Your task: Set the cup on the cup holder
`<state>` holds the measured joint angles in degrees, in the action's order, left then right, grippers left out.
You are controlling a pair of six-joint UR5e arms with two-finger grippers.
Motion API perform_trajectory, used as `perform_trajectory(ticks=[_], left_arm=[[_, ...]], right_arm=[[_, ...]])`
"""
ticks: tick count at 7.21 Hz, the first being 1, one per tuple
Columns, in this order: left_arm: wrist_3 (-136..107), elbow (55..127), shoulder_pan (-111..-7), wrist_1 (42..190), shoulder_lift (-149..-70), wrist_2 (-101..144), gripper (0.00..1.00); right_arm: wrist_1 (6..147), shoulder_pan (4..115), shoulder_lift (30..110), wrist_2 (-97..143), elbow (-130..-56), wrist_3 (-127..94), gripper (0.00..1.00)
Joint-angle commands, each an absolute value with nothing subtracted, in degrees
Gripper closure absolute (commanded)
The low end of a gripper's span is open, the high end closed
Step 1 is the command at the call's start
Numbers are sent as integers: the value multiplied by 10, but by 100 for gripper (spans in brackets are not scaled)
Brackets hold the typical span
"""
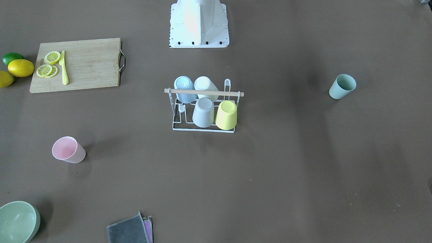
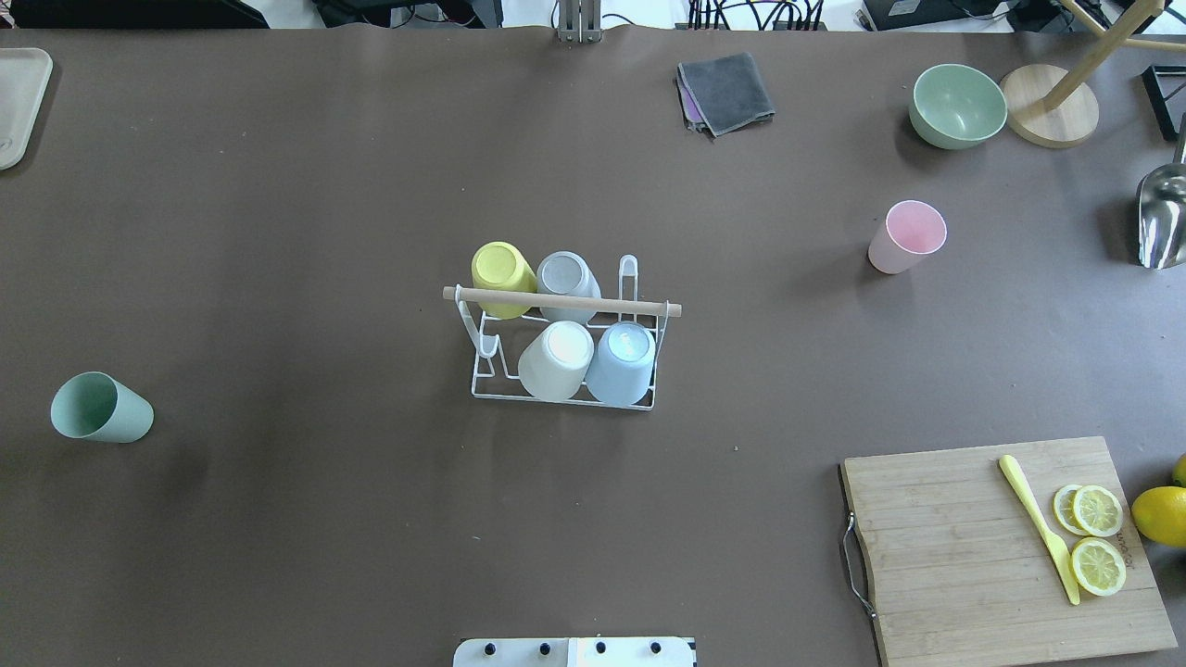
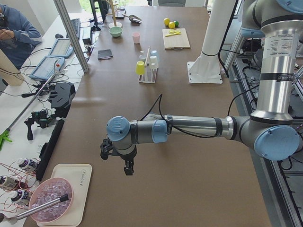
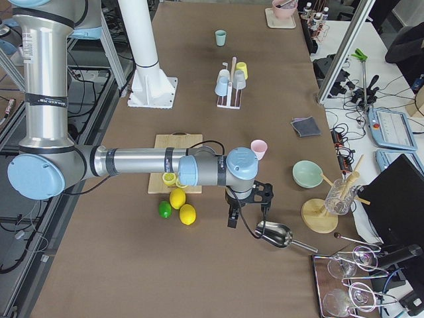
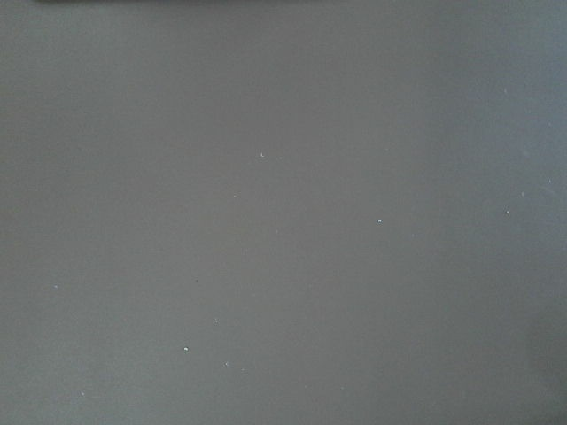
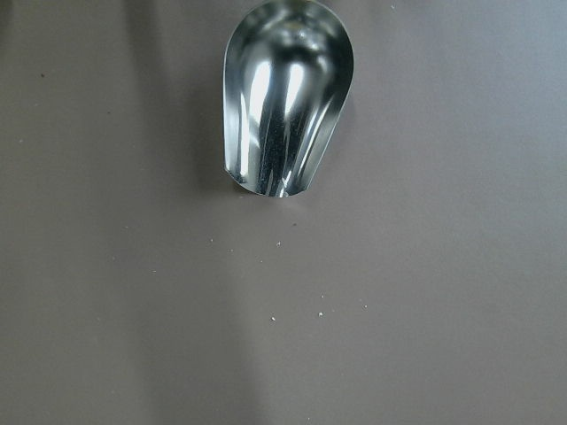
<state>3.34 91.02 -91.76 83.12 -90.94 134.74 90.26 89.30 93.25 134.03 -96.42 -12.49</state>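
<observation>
Surveying from the robot's edge outward, the left fingers (image 3: 127,169) hang over the left end of the bench (image 2: 278,185), near a tray (image 3: 78,189). Their own camera shows bare bench only. The right fingers (image 4: 246,211) hang over the right end, above a metal scoop (image 6: 285,97). Both show only in the side views, and each pair is spread wide. Nothing is seen in either's hold.

Near right corner: a board (image 2: 954,537) carrying lemon slices (image 2: 1097,509) and a knife (image 2: 1038,525).

Left half, mid-depth: a green cup (image 2: 100,408), upright and mouth up, inward along the bench from the left fingers. The left arm is the nearer to it.

Centre: the holder (image 2: 562,302), its rod lying along the bench's length. Four cups (image 2: 556,361) sit inverted on it. Two prongs (image 2: 628,269) stand free, at the holder's near left and far right corners.

Right half, toward the far edge: a pink cup (image 2: 906,236), also upright, nearer the right arm.

Judgement: either loose cup could serve. Each has its long axis vertical and its mouth up, so it must be turned over before it goes on a prong.

Writing: a mark on the board's edge and script on the tray are too small to read.
</observation>
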Motion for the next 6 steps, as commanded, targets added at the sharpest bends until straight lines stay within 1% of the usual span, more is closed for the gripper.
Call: perform_trajectory(ticks=[1,6], left_arm=[[33,911,-918,831,-910,1346,2],[36,908,-914,829,-911,1346,2]], right_arm=[[903,894,932,1341,-966,-126,0],[901,887,929,1340,-965,-130,0]])
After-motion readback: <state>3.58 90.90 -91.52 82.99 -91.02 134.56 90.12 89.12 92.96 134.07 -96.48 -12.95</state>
